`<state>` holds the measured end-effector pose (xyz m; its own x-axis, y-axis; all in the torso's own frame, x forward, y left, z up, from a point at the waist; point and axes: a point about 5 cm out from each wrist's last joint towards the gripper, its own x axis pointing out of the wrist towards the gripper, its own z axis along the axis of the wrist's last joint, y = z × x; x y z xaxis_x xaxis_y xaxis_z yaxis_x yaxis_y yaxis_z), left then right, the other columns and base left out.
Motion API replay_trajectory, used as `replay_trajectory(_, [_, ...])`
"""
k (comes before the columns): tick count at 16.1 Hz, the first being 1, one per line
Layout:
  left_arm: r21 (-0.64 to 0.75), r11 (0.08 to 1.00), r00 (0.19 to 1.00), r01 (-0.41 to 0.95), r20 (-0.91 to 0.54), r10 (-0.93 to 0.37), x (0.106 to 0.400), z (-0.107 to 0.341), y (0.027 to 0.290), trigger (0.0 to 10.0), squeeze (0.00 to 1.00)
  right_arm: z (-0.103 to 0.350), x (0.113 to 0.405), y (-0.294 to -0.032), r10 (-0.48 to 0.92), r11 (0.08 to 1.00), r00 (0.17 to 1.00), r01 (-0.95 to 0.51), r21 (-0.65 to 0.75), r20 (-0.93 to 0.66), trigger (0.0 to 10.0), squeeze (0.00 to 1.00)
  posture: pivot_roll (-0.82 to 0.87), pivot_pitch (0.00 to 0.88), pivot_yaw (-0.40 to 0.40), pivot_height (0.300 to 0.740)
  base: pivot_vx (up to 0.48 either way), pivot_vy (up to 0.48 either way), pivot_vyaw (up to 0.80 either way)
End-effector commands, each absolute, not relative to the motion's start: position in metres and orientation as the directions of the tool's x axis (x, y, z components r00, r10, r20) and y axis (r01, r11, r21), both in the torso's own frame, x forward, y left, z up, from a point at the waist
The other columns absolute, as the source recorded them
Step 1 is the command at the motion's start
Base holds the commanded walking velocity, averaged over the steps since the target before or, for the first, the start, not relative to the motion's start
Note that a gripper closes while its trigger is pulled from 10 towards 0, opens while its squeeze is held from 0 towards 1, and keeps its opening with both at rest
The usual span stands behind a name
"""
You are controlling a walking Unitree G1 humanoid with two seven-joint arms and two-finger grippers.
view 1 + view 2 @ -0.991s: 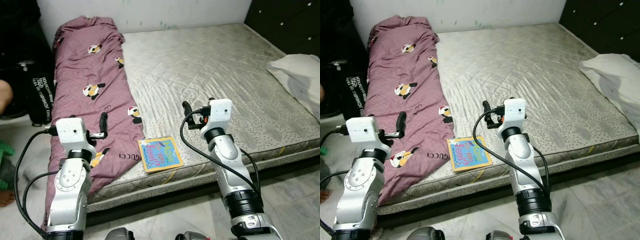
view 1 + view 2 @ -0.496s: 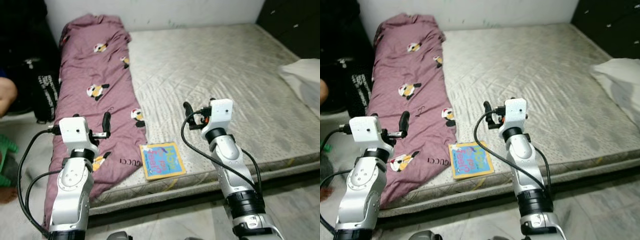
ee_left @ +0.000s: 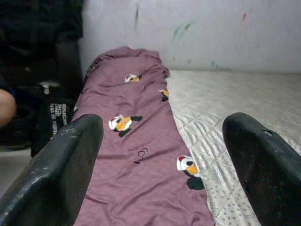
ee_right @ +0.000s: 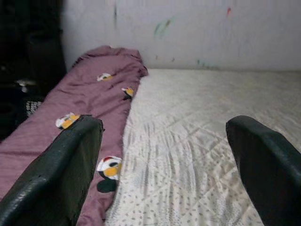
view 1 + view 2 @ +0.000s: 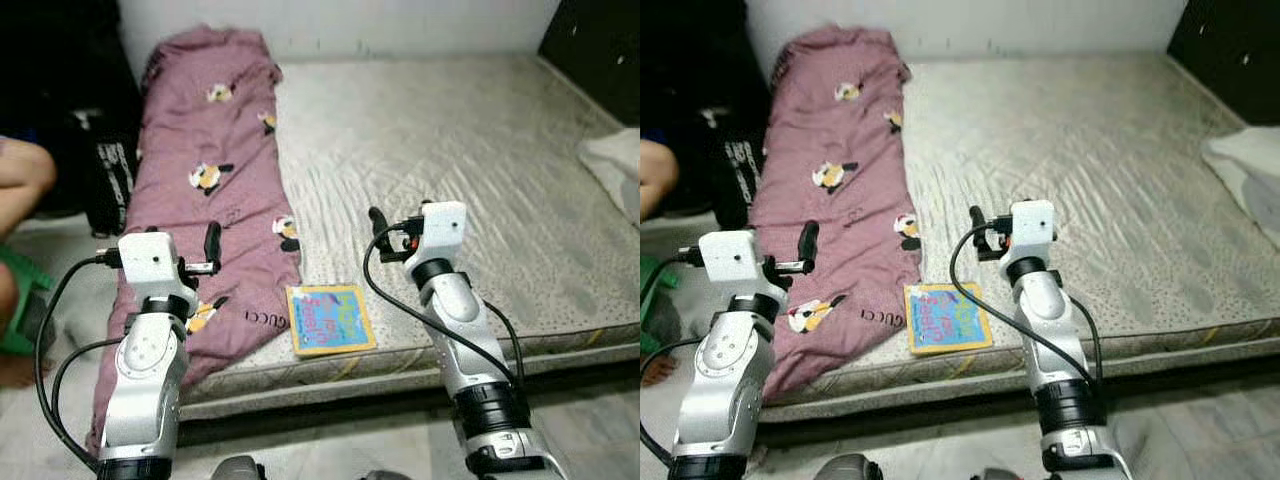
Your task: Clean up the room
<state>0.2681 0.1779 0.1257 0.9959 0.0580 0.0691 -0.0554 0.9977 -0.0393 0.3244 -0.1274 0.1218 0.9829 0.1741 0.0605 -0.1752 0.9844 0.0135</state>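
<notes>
Right claw [image 4: 164,179] held wide open above the bed.

Its two black fingers [image 4: 51,174] frame a bare quilted mattress [image 4: 197,141]. A mauve blanket [image 4: 84,101] printed with little cartoon figures lies lengthwise along the mattress's left side, running up to a pale, smudged wall [image 4: 188,33]. Dark shapes sit beyond the blanket.

The 2 head views look steeply down from above the near edge of the bare grey quilted mattress [image 5: 470,140], the right eye sitting slightly aside of the left. Both catch the mauve cartoon-print blanket [image 5: 215,170] at upper left and the square yellow-edged picture book [image 5: 947,317] low at centre. The 2 wrist views sit low, near the mattress, facing the marked white wall [image 3: 197,33]; both share that blanket, mattress and wall.
</notes>
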Motion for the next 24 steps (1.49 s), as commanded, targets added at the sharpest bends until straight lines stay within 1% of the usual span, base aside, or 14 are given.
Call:
replay_trajectory(1, [-0.041, 0.996, 0.996, -0.074, 0.051, 0.076, 0.268, 0.123, 0.18, 10.0, 0.0, 0.123, 0.326, -0.13, 0.16, 0.987, 0.985, -0.161, 0.008, 0.057, 10.0, 0.0, 0.01, 0.055, 0.004, 0.74, 0.0, 0.0, 0.0])
replay_trajectory(4, [-0.032, 0.998, 0.998, -0.052, 0.017, 0.052, 0.268, 0.115, 0.176, 10.0, 0.0, 0.113, 0.326, -0.138, 0.135, 0.991, 0.991, -0.135, 0.003, 0.008, 10.0, 0.0, 0.01, 0.059, 0.009, 0.74, 0.0, 0.0, 0.0])
replay_trajectory(7, [-0.04, 0.999, 0.999, -0.018, 0.04, 0.019, 0.272, 0.121, 0.169, 10.0, 0.0, 0.117, 0.329, -0.136, 0.139, 0.99, 0.99, -0.139, -0.002, 0.024, 10.0, 0.0, 0.01, 0.054, 0.004, 0.74, 0.0, 0.0, 0.0])
replay_trajectory(10, [-0.058, 0.997, 0.997, -0.049, 0.061, 0.052, 0.269, 0.123, 0.171, 10.0, 0.0, 0.118, 0.327, -0.134, 0.13, 0.991, 0.99, -0.13, 0.007, 0.049, 10.0, 0.0, 0.01, 0.045, 0.007, 0.74, 0.0, 0.0, -0.67])
replay_trajectory(12, [-0.057, 0.997, 0.996, -0.057, 0.062, 0.061, 0.265, 0.124, 0.175, 10.0, 0.0, 0.121, 0.327, -0.134, 0.121, 0.992, 0.991, -0.122, 0.015, 0.057, 10.0, 0.0, 0.01, 0.058, 0.004, 0.74, 0.0, 0.0, -0.59])
replay_trajectory(13, [-0.056, 0.997, 0.997, -0.054, 0.057, 0.057, 0.265, 0.124, 0.176, 10.0, 0.0, 0.12, 0.328, -0.132, 0.139, 0.99, 0.989, -0.14, 0.005, 0.056, 10.0, 0.0, 0.01, 0.06, 0.005, 0.74, 0.0, 0.0, -0.43])
replay_trajectory(18, [-0.057, 0.997, 0.997, -0.042, 0.067, 0.045, 0.27, 0.126, 0.171, 10.0, 0.0, 0.122, 0.33, -0.132, 0.139, 0.99, 0.988, -0.14, 0.003, 0.059, 10.0, 0.0, 0.01, 0.069, -0.003, 0.74, 0.0, 0.0, 0.0])
replay_trajectory(19, [-0.058, 0.997, 0.997, -0.041, 0.067, 0.045, 0.27, 0.126, 0.171, 10.0, 0.0, 0.122, 0.331, -0.132, 0.14, 0.99, 0.988, -0.14, 0.003, 0.06, 10.0, 0.0, 0.01, 0.091, -0.005, 0.74, 0.0, 0.0, 0.0])
replay_trajectory(24, [-0.065, 0.996, 0.996, -0.065, 0.058, 0.069, 0.27, 0.125, 0.175, 10.0, 0.0, 0.125, 0.329, -0.13, 0.154, 0.988, 0.985, -0.155, 0.013, 0.08, 10.0, 0.0, 0.01, 0.073, -0.005, 0.74, 0.0, 0.0, 0.0])
